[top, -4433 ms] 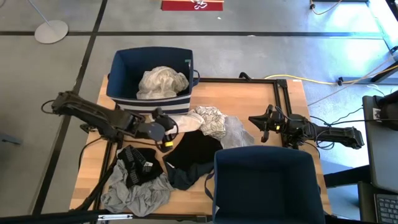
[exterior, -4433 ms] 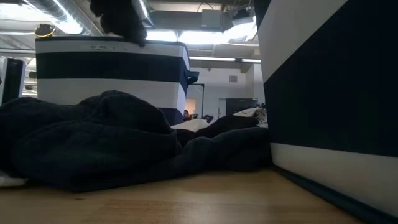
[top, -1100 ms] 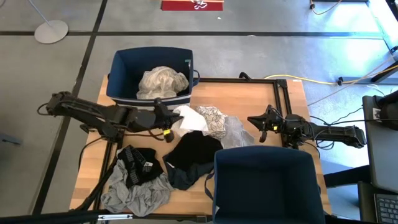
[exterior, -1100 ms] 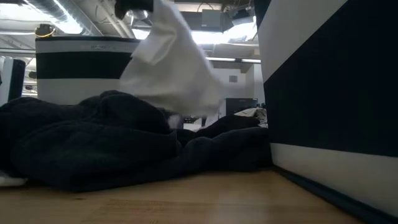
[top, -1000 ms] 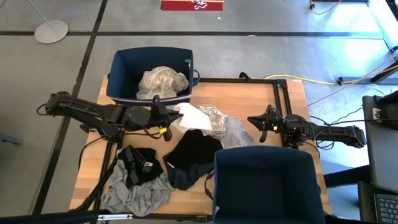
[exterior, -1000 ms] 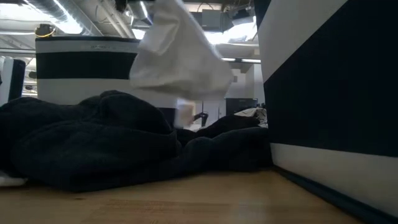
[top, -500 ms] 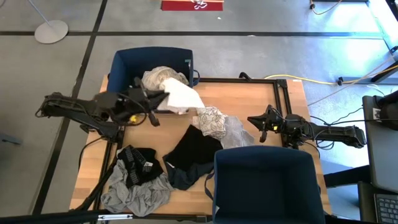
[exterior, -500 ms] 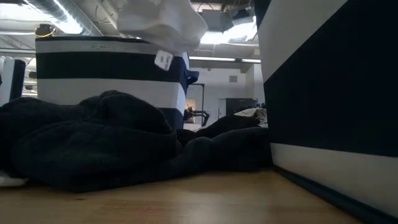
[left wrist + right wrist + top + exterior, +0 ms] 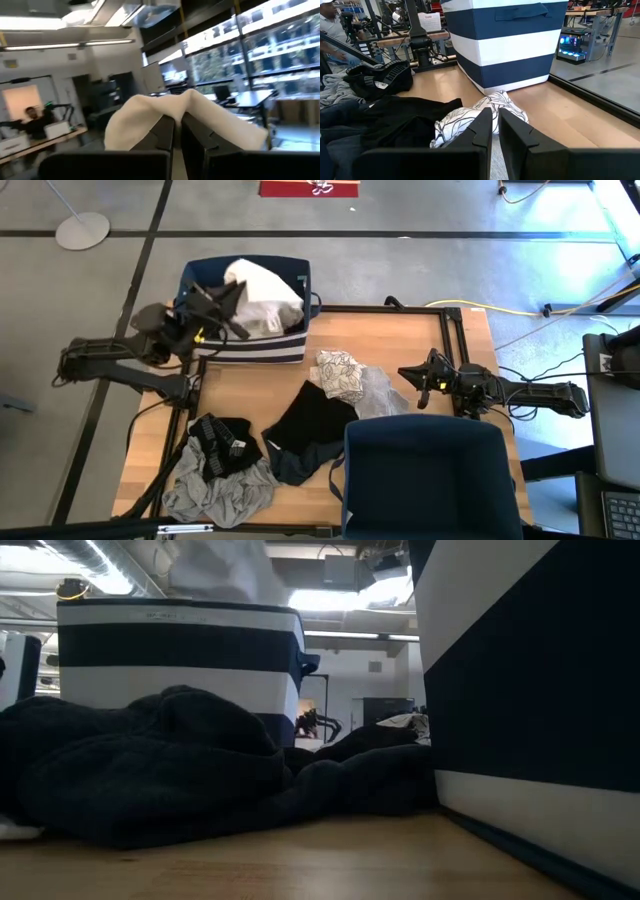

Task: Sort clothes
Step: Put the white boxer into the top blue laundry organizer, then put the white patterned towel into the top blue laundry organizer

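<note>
Clamped in the left gripper (image 9: 222, 297), a white garment (image 9: 262, 293) was held over the far bin (image 9: 196, 275), upper left; released off-centre, it could be snagged on the rim.

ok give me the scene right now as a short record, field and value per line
left gripper: over the far bin, shut on the white garment
right gripper: low over the table's right side, holds nothing
far bin contents: a crumpled pale garment under the white one
near bin: at the table's front right
patterned garment: mid-table, white with black print
black garment: in front of it
grey garment: front left corner, with a second black piece on it
</note>
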Controlling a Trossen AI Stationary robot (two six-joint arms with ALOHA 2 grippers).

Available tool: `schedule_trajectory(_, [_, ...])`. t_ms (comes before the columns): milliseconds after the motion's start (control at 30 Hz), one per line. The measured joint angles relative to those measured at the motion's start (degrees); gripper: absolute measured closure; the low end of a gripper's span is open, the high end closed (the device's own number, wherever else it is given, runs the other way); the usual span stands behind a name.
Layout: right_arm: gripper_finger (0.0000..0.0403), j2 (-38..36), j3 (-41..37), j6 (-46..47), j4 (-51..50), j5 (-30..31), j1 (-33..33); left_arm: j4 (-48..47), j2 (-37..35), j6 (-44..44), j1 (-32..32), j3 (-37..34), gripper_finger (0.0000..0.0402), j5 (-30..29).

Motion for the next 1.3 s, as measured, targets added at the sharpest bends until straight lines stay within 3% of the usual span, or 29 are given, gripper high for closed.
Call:
schedule_trajectory(367, [0.0368,0.0,0.0,0.0,0.0,0.0,0.0,-13.0,1.3,-8.6,10.9,0.0,0.0389,0.0])
schedule_trajectory(733, [0.0368,0.0,0.0,1.0,0.0,0.0,0.0,-23.3,5.9,-15.1,17.8,0.0,0.038,0.0])
schedule_trajectory(1133, [0.0368,0.0,0.0,1.1,0.0,-0.1,0.0,-30.5,11.5,-22.6,21.8,0.0,0.0284,0.5])
schedule_trajectory(1300, [0.0368,0.0,0.0,1.1,-0.1,-0.1,0.0,-34.1,11.9,-28.0,23.9,0.0,0.0242,7.6])
